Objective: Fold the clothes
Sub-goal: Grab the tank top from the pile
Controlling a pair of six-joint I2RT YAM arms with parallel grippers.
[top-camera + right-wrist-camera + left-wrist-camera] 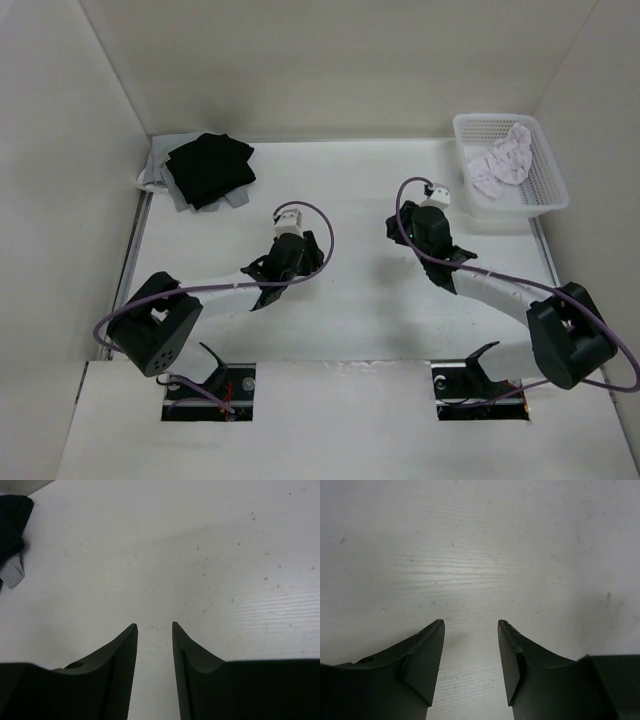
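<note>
Clothes point(503, 160): one thin white garment, faint pink tint, plain. Unfolded, crumpled in a loose heap with creased ridges. Lies inside white mesh basket point(548, 175) at far right corner of table point(350, 300), filling much of basket floor; shows in top view only

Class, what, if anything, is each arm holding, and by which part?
Nothing. The left gripper and right gripper are open and empty; the white garment lies in the basket.

Plain white walls point(330, 60) box in a white table point(360, 310) — wood-grained, speckled, softly and evenly lit.
</note>
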